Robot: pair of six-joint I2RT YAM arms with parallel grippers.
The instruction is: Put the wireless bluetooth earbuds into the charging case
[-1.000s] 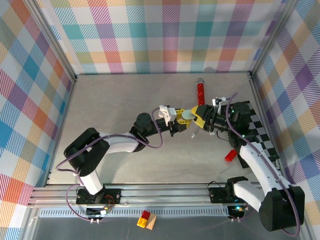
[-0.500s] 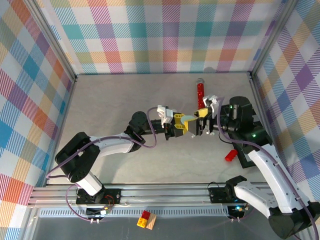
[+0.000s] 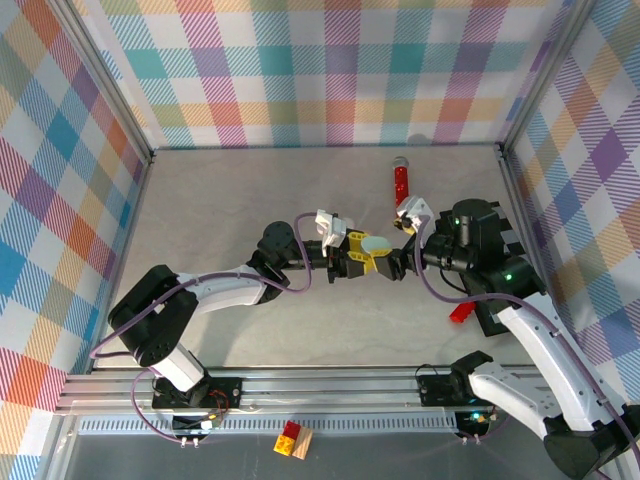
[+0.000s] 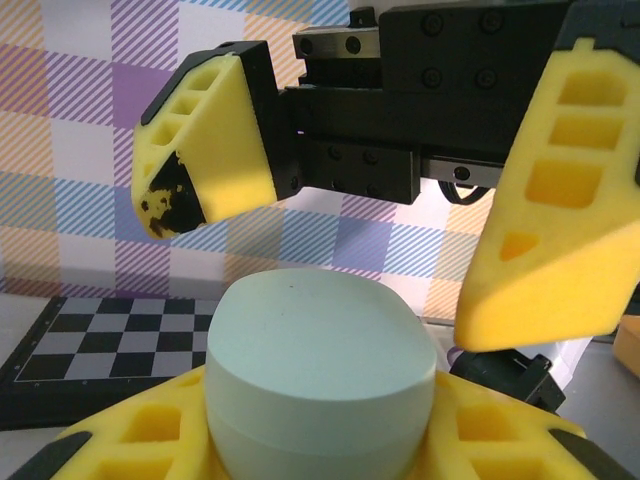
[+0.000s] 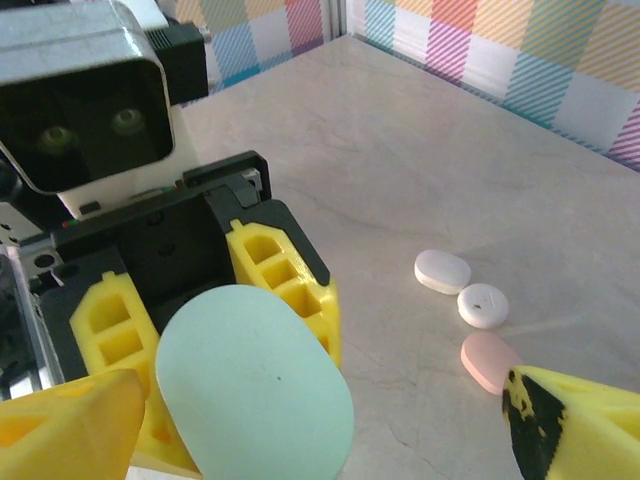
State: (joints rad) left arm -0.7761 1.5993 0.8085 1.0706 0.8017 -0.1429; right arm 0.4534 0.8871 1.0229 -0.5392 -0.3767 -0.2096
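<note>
My left gripper (image 3: pixel 368 256) is shut on a pale mint, pebble-shaped charging case (image 3: pixel 376 243) and holds it above the middle of the table. A seam runs round the case (image 4: pixel 320 360) and its lid is down. My right gripper (image 3: pixel 397 250) faces it, open. Its yellow fingers (image 4: pixel 215 140) stand above and to either side of the case without touching it. In the right wrist view the case (image 5: pixel 255 395) sits between the left gripper's fingers (image 5: pixel 285 270). Three small pale tablets lie on the table beyond: a white one (image 5: pixel 442 271), another white one (image 5: pixel 483 305), a pink one (image 5: pixel 488 360).
A red cylinder with a silver cap (image 3: pixel 401 180) lies at the back, right of centre. A black-and-white checkered mat (image 3: pixel 522 250) lies at the right, with a small red block (image 3: pixel 461 311) by its near edge. Plaid walls close in three sides.
My right gripper has drawn back from the case, spread its jaws wider and turned its wrist. My left gripper has shifted slightly toward the front, still holding the case.
</note>
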